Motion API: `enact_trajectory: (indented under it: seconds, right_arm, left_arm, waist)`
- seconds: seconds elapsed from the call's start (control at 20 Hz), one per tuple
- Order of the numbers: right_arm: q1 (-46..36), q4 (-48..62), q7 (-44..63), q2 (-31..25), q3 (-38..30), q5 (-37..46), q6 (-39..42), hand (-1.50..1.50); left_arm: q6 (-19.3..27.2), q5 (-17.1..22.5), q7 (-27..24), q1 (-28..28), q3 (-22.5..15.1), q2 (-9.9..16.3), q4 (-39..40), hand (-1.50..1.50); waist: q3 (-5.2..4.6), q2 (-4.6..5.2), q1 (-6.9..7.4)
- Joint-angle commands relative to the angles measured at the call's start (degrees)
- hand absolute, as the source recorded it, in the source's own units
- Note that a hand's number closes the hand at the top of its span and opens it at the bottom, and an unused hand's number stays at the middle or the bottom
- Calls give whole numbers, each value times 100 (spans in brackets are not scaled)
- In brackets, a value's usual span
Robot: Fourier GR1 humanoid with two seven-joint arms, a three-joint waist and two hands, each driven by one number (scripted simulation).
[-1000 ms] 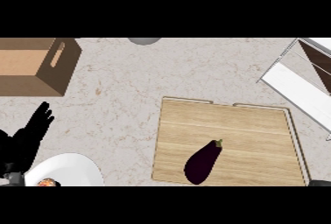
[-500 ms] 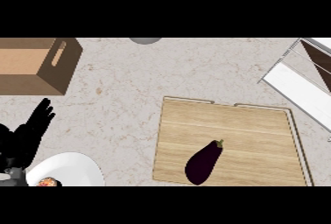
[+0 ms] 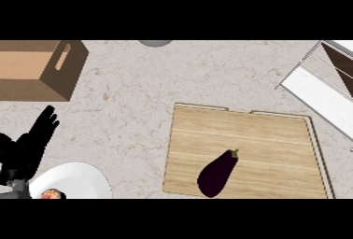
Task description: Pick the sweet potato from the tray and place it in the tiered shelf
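On the wooden tray (image 3: 276, 140) at the lower right lies a dark purple, elongated vegetable (image 3: 217, 173) with a small green stem; it looks like an eggplant. The white tiered shelf (image 3: 322, 95) stands at the right edge, partly cut off. My left hand (image 3: 31, 144) rests open at the lower left, fingers straight and pointing up, far from the tray and holding nothing. My right hand does not show.
A brown wooden box (image 3: 38, 70) with a handle slot sits at the upper left. A white plate (image 3: 76, 179) with a bit of food lies at the lower left, beside my left hand. A grey round object (image 3: 156, 43) peeks in at the top edge.
My left hand has drifted slightly upward in the view. The vegetable and the tray have not moved.
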Motion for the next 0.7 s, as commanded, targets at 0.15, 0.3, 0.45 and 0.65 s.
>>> enact_trajectory:
  seconds: [0.15, 0.3, 0.45, 0.65]
  right_arm:
    - [13, 1160, -340, -399, -443, -299, -896, 150]
    - [293, 1331, -450, -472, -372, -358, -1058, 150]
    - [402, 1653, -279, -522, -805, -219, -1813, 150]
    - [686, 2101, -663, -726, -520, -309, -1787, -150]
  left_arm:
    - [-164, 108, 266, 12, 116, 81, -297, 0]
    - [4, -89, 108, 211, 17, -134, -376, 0]
    - [-265, 91, 171, 380, 83, -7, -454, 0]
    - [-32, -117, 111, 303, 35, -201, -446, 0]
  waist:
    - [3, 0, 27]
    - [1, -2, 20]
    - [5, 5, 55]
    - [2, -2, 13]
